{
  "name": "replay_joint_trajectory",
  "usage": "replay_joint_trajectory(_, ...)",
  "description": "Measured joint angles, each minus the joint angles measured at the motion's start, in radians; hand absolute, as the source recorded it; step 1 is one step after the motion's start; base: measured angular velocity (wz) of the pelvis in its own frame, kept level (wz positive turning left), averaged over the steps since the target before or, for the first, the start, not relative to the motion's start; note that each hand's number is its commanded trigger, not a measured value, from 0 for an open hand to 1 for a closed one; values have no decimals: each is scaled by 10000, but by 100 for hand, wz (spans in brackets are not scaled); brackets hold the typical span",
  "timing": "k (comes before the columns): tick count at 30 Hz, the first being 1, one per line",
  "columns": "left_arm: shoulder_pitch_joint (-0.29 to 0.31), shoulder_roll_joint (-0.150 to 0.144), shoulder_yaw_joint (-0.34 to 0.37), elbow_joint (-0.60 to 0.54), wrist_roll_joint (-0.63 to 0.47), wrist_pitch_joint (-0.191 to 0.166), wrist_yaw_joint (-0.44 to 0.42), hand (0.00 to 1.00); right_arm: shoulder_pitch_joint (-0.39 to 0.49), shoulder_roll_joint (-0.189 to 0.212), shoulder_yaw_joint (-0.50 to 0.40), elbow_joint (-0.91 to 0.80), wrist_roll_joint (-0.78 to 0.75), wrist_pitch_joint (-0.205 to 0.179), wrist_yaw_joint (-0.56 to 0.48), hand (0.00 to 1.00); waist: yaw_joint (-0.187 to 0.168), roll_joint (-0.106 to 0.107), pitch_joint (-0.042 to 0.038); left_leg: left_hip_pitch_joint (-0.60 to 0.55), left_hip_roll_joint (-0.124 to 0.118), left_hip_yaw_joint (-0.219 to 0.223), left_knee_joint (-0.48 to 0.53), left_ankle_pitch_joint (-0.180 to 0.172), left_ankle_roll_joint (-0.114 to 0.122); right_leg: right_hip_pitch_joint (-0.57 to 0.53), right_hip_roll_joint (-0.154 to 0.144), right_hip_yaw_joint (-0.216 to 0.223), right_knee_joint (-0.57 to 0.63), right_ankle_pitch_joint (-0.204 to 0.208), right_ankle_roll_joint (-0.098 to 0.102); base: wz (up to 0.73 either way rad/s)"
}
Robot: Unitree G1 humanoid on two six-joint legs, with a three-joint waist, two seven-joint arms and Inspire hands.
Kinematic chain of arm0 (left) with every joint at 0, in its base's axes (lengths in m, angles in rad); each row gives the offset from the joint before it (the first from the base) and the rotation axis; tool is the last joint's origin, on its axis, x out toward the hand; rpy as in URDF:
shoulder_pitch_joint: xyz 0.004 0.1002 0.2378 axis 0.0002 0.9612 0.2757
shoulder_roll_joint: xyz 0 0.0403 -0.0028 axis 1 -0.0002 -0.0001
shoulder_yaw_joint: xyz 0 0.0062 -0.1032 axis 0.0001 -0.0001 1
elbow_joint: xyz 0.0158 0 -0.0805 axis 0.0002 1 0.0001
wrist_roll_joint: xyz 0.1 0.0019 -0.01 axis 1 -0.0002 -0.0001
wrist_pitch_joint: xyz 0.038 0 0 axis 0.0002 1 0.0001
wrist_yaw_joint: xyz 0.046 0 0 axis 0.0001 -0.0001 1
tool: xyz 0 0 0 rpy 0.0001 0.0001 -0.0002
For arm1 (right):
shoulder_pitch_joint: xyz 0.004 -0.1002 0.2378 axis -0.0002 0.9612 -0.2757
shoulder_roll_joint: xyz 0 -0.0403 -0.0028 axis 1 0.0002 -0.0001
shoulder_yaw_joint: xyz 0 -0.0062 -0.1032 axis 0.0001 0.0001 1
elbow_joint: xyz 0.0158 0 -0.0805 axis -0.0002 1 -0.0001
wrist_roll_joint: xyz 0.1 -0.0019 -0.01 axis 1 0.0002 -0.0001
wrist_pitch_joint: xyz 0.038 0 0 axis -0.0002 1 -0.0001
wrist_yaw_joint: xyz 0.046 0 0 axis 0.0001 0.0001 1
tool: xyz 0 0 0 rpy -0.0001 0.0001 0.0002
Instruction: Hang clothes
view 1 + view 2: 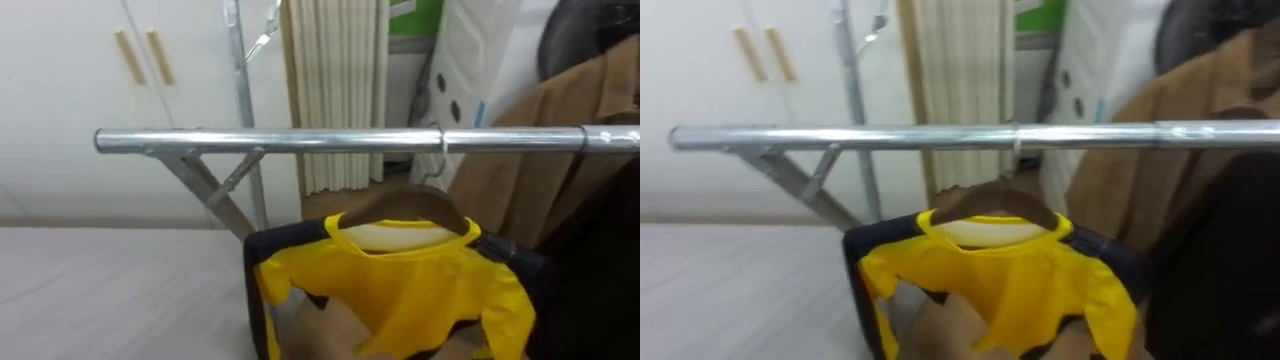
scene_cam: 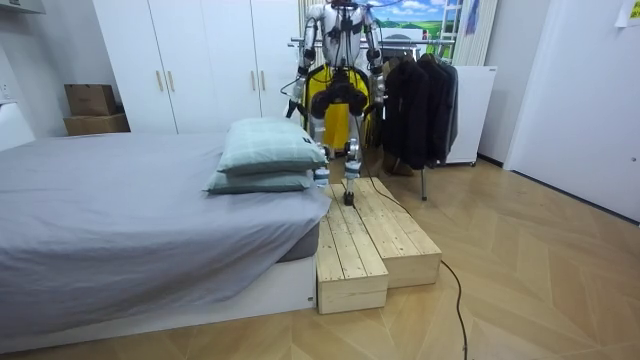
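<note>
A yellow shirt (image 1: 410, 290) with dark trim hangs on a brown wooden hanger (image 1: 420, 205). The hanger's metal hook (image 1: 441, 155) reaches up to the silver clothes rail (image 1: 330, 141), which runs across both eye views just above the shirt. The hook appears to sit over the rail. In the room view I stand on a wooden platform (image 2: 370, 240) facing the rack, and the yellow shirt (image 2: 320, 95) shows in front of my body at about waist height.
A brown coat (image 1: 560, 140) and dark clothes (image 1: 600, 270) hang on the rail to the right of the shirt. The rack's slanted leg (image 1: 215, 195) drops at left. A grey bed (image 1: 100, 290) lies at lower left. White wardrobe doors (image 1: 100, 70) and a curtain (image 1: 335, 70) stand behind.
</note>
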Motion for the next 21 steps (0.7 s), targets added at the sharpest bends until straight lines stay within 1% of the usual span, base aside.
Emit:
replay_joint_trajectory(1,-55,13,11,-56,-2,-21,-32,0,-100,2,-1,58,-372,86,-4,0,111,-107,-24,-33,61,771,-135,343,5,107,-164,-572,-213,-42,-66,131)
replay_joint_trajectory(2,-112,-11,6,-147,-21,-87,-104,0,-100,-6,-90,65,-637,142,-18,0,130,-201,-19,-67,210,1654,318,315,140,246,-241,-1244,-444,-74,-120,132)
replay_joint_trajectory(3,-120,-24,-9,-149,-37,-142,-157,0,-82,-5,-116,65,-705,179,-52,0,133,-244,5,-119,330,2147,803,139,345,379,-243,-1541,-504,-119,-133,144)
replay_joint_trajectory(4,-122,-38,-63,-150,-82,-230,-334,0,-41,-1,-108,65,-828,241,-183,0,150,-186,24,-89,598,2847,1715,-215,518,639,-240,-2132,-519,-221,-128,143)
replay_joint_trajectory(5,-137,-87,-74,-198,-95,-282,-486,0,-28,-9,-116,60,-954,384,-322,0,156,-175,19,-22,763,3153,2369,-474,576,829,-233,-2702,-477,-376,-101,139)
replay_joint_trajectory(6,-139,-122,-73,-206,-96,-320,-555,0,-26,-12,-125,60,-976,449,-366,0,158,-176,16,47,802,3241,2580,-558,575,915,-232,-2972,-471,-431,-84,137)
replay_joint_trajectory(7,-139,-215,-74,-205,-100,-395,-678,0,-20,-29,-128,57,-1031,514,-409,0,169,-180,8,286,779,3360,2782,-703,543,1064,-229,-3518,-484,-508,-36,108)
replay_joint_trajectory(8,-139,-259,-77,-205,-104,-450,-745,0,-19,-38,-129,49,-1066,537,-426,0,167,-178,9,417,753,3370,2835,-735,511,1128,-213,-3775,-496,-551,-4,132)
replay_joint_trajectory(9,-139,-347,-96,-205,-119,-524,-796,0,-20,-52,-139,42,-1113,552,-451,0,174,-143,-11,701,741,3411,2796,-841,341,1186,-152,-4259,-490,-603,48,122)
replay_joint_trajectory(10,-134,-450,-98,-200,-122,-632,-836,0,-23,-81,-138,35,-1133,553,-458,0,261,-99,-20,1014,688,3462,2498,-932,197,1266,-77,-4661,-477,-638,89,128)
replay_joint_trajectory(11,-129,-523,-98,-200,-124,-674,-876,0,-68,-92,-155,11,-1127,549,-453,0,344,-47,-44,1284,591,3514,1950,-950,163,1320,-36,-5016,-470,-648,100,93)
replay_joint_trajectory(12,-130,-555,-97,-201,-123,-676,-888,0,-121,-81,-206,-5,-1119,533,-428,0,352,-20,-69,1387,582,3591,1692,-950,162,1322,-26,-5223,-451,-648,100,82)
replay_joint_trajectory(13,-132,-626,-97,-201,-132,-693,-927,0,-274,-41,-361,-11,-1016,459,-354,0,350,-85,-40,1471,551,3720,1220,-942,152,1332,-19,-5628,-393,-647,101,77)
replay_joint_trajectory(14,-131,-674,-97,-188,-166,-697,-989,0,-375,16,-470,-25,-791,351,-306,0,350,-92,-49,1545,539,3820,832,-930,130,1370,-22,-5899,-244,-644,101,73)
replay_joint_trajectory(15,-131,-678,-97,-174,-293,-699,-1025,0,-438,61,-487,-25,-688,315,-295,0,365,-98,-59,1606,515,3849,684,-930,127,1393,-24,-5973,-200,-634,117,56)
replay_joint_trajectory(16,-134,-678,-96,-159,-509,-699,-1112,0,-569,140,-487,-27,-588,262,-261,0,458,-127,-100,1676,433,3873,462,-943,109,1389,-48,-6078,-66,-631,120,39)
replay_joint_trajectory(17,-142,-690,-96,-143,-515,-705,-1152,0,-659,195,-482,-75,-594,188,-206,0,579,-189,-114,1711,422,3876,277,-940,105,1391,-91,-6070,44,-630,119,31)
replay_joint_trajectory(18,-142,-695,-96,-102,-515,-716,-1158,0,-694,228,-481,-105,-610,172,-198,0,624,-252,-120,1725,420,3870,209,-931,90,1392,-109,-6057,63,-629,117,22)
replay_joint_trajectory(19,-144,-706,-95,-31,-517,-716,-1164,0,-779,293,-479,-115,-620,161,-207,0,708,-315,-180,1746,417,3874,125,-884,12,1395,-145,-5916,58,-628,116,14)
replay_joint_trajectory(20,-144,-717,-95,-8,-517,-716,-1165,0,-820,322,-479,-113,-619,165,-215,0,744,-348,-183,1755,409,3872,119,-878,-2,1395,-164,-5786,62,-624,110,19)
replay_joint_trajectory(21,-143,-751,-94,41,-526,-716,-1168,0,-830,360,-479,-110,-617,163,-218,0,764,-406,-176,1758,384,3871,125,-876,-6,1406,-202,-5541,70,-594,100,28)
